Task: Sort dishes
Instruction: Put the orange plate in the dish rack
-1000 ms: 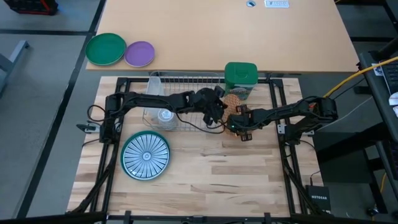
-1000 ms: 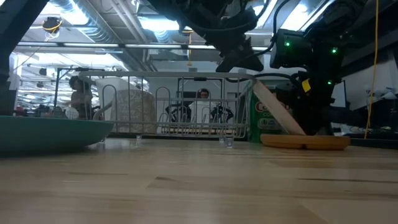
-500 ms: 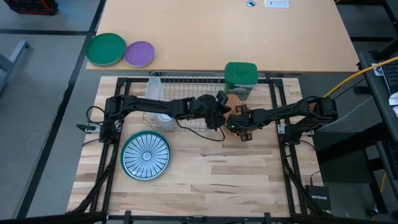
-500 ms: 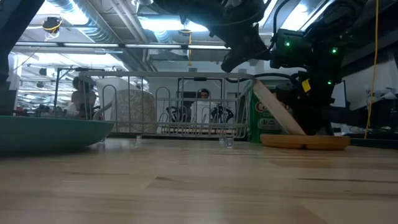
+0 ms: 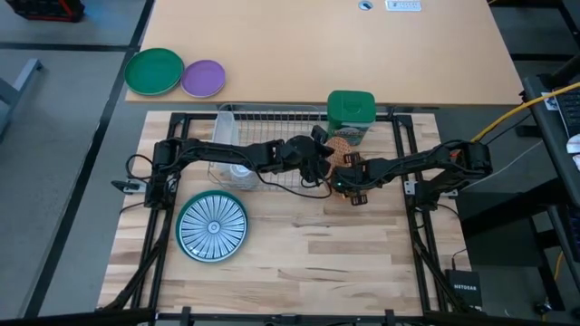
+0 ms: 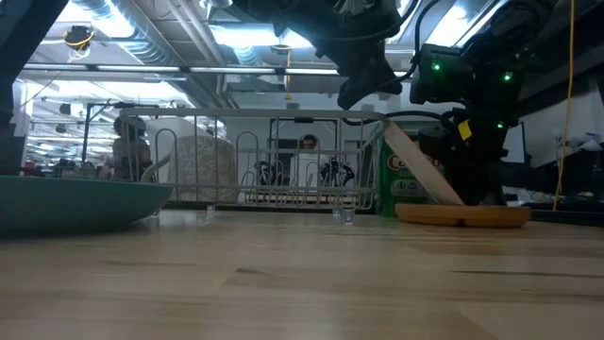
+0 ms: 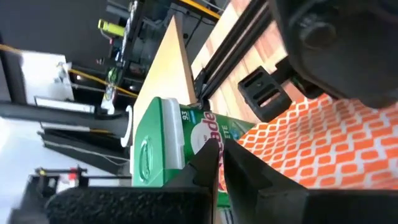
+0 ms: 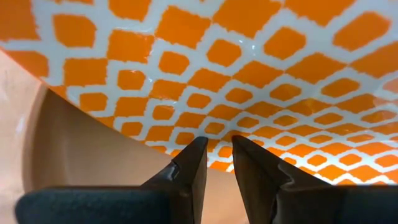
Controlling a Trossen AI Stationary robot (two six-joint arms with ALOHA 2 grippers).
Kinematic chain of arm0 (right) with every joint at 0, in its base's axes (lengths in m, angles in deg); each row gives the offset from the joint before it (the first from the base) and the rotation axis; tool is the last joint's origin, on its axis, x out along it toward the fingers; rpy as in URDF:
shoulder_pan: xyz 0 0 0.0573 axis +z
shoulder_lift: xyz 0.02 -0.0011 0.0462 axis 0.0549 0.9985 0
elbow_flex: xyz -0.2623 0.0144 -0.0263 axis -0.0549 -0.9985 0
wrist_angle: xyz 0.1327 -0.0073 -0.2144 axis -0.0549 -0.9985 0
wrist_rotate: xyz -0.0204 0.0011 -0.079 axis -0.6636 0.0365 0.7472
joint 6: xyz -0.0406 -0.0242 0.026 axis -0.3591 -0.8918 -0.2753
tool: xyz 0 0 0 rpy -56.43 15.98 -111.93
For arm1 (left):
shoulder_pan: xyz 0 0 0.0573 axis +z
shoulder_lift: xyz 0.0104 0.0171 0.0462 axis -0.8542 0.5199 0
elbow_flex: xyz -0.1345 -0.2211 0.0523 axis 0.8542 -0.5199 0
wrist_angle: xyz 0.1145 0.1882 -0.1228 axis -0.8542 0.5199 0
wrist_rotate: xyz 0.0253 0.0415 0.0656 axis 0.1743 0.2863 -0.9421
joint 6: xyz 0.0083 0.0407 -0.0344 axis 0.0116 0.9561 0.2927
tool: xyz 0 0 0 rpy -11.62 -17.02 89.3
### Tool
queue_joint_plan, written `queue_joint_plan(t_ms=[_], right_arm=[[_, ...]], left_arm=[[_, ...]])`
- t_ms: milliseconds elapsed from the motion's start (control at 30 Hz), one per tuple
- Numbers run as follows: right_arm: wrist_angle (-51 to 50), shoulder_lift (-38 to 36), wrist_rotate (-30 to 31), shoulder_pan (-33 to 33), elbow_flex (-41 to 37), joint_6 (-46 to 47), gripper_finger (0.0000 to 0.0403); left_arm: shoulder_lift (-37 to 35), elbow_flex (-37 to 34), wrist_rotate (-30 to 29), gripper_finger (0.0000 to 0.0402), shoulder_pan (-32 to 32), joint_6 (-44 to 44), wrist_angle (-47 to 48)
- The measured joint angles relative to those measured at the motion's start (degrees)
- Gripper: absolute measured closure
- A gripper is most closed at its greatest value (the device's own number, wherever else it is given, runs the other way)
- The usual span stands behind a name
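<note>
**Orange patterned plate tipped up against the wire dish rack**

I'm seeing the round plate with the orange-and-white lattice pattern standing tilted on edge, its upper rim leaning toward the wire dish rack at the back of the wooden table. Its lower edge is sitting on a flat tan-orange plate lying on the table. In the low view the tilted plate is showing as a pale slanted edge just in front of the canister.

I'm reading the right gripper as part open at the rim of that lattice plate; its two dark fingers are standing narrowly apart with the rim between the tips. The right arm is reaching in from the right side of the table.

The left gripper is hanging clenched and holding nothing, just beside the lattice plate on the wire rack side, with its tips pointing at the canister.

The wire dish rack is sitting left of the canister at the table's back. The teal-and-white radial-striped round plate is lying flat near the front left, well apart from both grippers.

On the next table, a bright-green round plate and a purple round plate are lying side by side.
</note>
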Motion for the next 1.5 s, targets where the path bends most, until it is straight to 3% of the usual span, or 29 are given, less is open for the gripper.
queue_joint_plan(t_ms=[133,233,500,633,767,933,1133,1500], right_arm=[[0.0,0.0,0.0,0.0,0.0,0.0,0.0315],[0.0,0.0,0.0,0.0,0.0,0.0,0.0315],[0.0,0.0,0.0,0.0,0.0,0.0,0.0315],[0.0,0.0,0.0,0.0,0.0,0.0,0.0315],[-0.1,0.0,0.0,0.0,0.0,0.0,0.0315],[0.0,0.0,0.0,0.0,0.0,-0.1,0.0315],[0.1,0.0,0.0,0.0,-0.1,-1.6,0.0315],[0.4,0.0,0.2,0.0,-0.1,-3.6,0.0315]], left_arm=[[0.0,0.0,-0.3,0.0384,0.0,2.4,-0.2],[0.0,0.0,-3.9,0.0363,0.0,1.1,-0.3],[0.0,0.0,-7.1,0.0228,0.4,-0.2,0.0],[0.0,0.0,-11.1,0.0189,0.3,7.4,1.0],[0.0,0.0,-11.7,0.0187,0.2,16.7,5.1],[0.0,0.0,-11.4,0.0202,-0.1,20.4,11.0],[-0.2,0.0,-2.1,0.0219,0.0,20.8,17.8],[0.1,0.0,1.2,0.0227,-0.1,25.0,13.2]])
